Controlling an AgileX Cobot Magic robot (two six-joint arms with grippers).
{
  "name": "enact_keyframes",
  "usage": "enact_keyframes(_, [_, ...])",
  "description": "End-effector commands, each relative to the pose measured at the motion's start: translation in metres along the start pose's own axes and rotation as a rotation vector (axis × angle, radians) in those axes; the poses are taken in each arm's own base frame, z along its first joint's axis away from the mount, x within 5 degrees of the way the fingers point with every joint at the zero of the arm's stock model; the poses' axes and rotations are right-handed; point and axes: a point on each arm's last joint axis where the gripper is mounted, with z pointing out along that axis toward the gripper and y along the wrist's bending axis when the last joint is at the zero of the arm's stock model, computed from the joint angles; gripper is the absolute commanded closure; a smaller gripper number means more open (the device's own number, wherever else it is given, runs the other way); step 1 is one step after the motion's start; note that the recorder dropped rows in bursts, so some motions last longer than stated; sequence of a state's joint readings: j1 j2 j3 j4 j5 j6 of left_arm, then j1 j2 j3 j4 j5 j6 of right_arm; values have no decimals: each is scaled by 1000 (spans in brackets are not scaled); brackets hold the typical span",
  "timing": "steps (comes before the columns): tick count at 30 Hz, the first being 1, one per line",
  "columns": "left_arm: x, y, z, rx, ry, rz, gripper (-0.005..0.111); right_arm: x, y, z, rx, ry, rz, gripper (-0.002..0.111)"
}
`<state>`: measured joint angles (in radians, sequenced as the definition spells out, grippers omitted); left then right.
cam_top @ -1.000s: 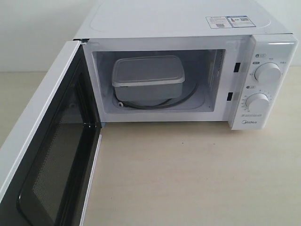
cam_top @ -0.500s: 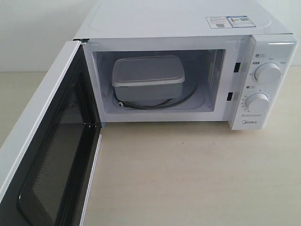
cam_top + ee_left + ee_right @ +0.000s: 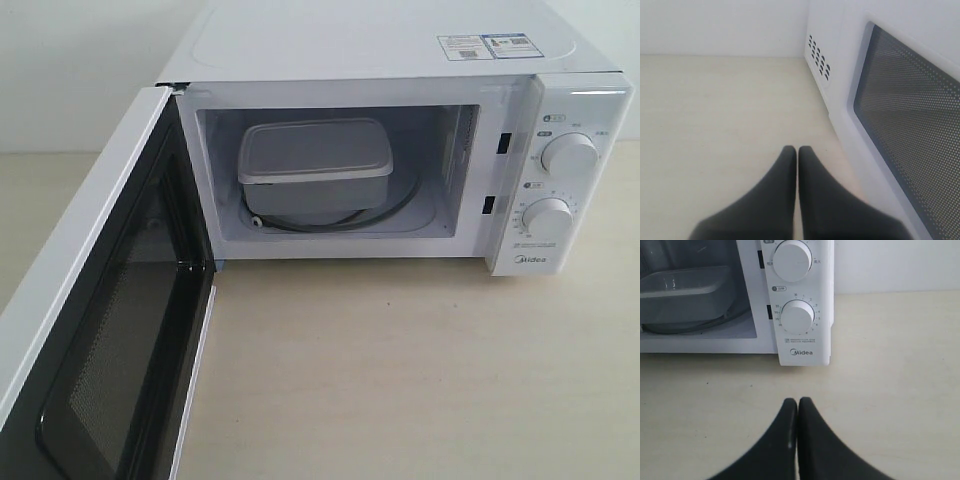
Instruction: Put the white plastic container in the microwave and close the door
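The white plastic container (image 3: pixel 315 170) rests inside the microwave (image 3: pixel 400 60) cavity, on the round turntable. The right wrist view shows the container (image 3: pixel 685 295) through the opening too. The door (image 3: pixel 95 330) stands swung wide to the left, its black inner frame and window facing the cavity. My left gripper (image 3: pixel 797 149) is shut and empty, low over the table beside the door's outer face (image 3: pixel 905 115). My right gripper (image 3: pixel 797 401) is shut and empty, over the table in front of the dial panel (image 3: pixel 797 315). Neither gripper shows in the exterior view.
A pale wooden table (image 3: pixel 400 380) spreads in front of the microwave. A white wall stands behind. Vent holes (image 3: pixel 819 57) mark the microwave's side near the left gripper.
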<state>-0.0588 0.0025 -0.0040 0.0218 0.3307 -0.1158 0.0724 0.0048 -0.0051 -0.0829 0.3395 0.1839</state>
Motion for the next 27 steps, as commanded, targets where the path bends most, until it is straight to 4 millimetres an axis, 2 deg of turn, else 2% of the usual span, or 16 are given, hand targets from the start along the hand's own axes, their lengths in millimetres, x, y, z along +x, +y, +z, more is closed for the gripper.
enact_keyframes(1, [0, 0, 0, 8, -14, 5, 103, 1, -1, 0, 6, 0, -16, 108])
enact_keyframes(27, [0, 1, 0, -25, -15, -1, 103, 1, -1, 0, 6, 0, -16, 108])
